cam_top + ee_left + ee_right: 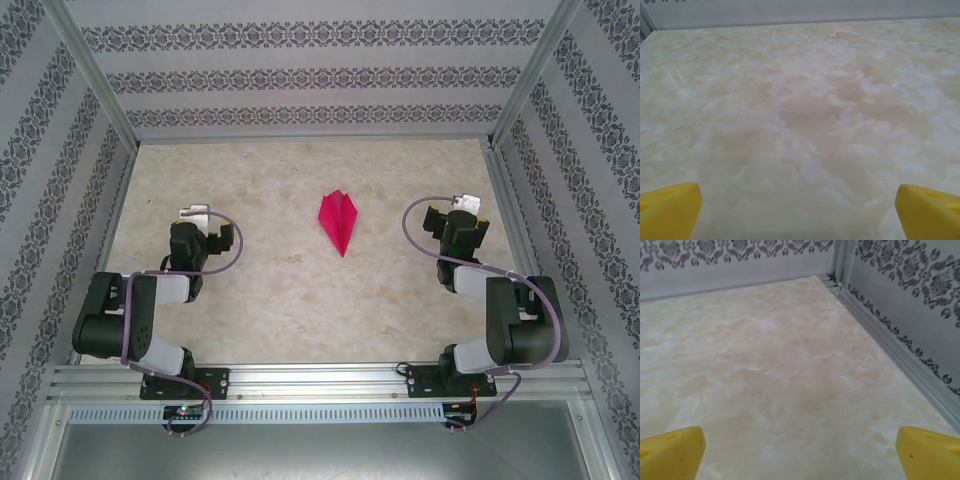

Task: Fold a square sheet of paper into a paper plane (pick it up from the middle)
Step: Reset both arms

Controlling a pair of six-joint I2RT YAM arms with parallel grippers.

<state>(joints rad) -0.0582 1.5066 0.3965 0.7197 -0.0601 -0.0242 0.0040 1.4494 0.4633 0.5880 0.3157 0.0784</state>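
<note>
Paper plane [338, 222] sits on table [280, 295], creases visible.

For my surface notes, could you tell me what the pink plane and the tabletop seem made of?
The pink plane looks like thin matte paper, given its sharp creases. The tabletop looks like smooth, faintly glossy marble-patterned laminate or stone; I cannot tell which.

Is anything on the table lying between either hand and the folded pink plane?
Nothing visible does. The paper plane lies mid-table between the left hand and the right hand. Both hands are open and apart from it, with bare marbled table on either side.
</note>
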